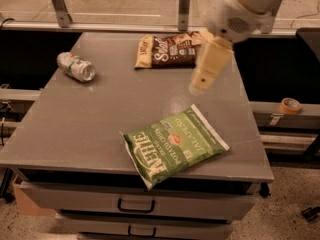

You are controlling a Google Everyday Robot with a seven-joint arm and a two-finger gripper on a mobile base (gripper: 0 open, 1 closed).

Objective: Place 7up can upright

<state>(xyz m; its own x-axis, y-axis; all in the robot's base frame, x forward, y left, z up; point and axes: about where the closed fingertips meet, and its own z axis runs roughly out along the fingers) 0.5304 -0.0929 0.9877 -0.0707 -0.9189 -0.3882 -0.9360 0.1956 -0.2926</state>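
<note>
And here we are at the grey table. The 7up can is down on its side near the far left corner, its silver end turned toward the near right and its pale printed body pointing back toward the far edge. It is lying flat, not upright, with bare tabletop all round it. The gripper is over on the other side. It hangs on a cream-coloured arm that comes in from the top right, above the far right part of the table. It sits just beside the right end of the brown chip bag and well apart from the can (whether it is parted or closed, I cannot tell from here), and it holds nothing that I can see. Nearer the front, the green Kettle chip bag lies flat and skewed, one corner poking over the front edge. Below that edge is a drawer with a dark handle. Off to the right of the table, a roll of tape rests on a lower ledge.
</note>
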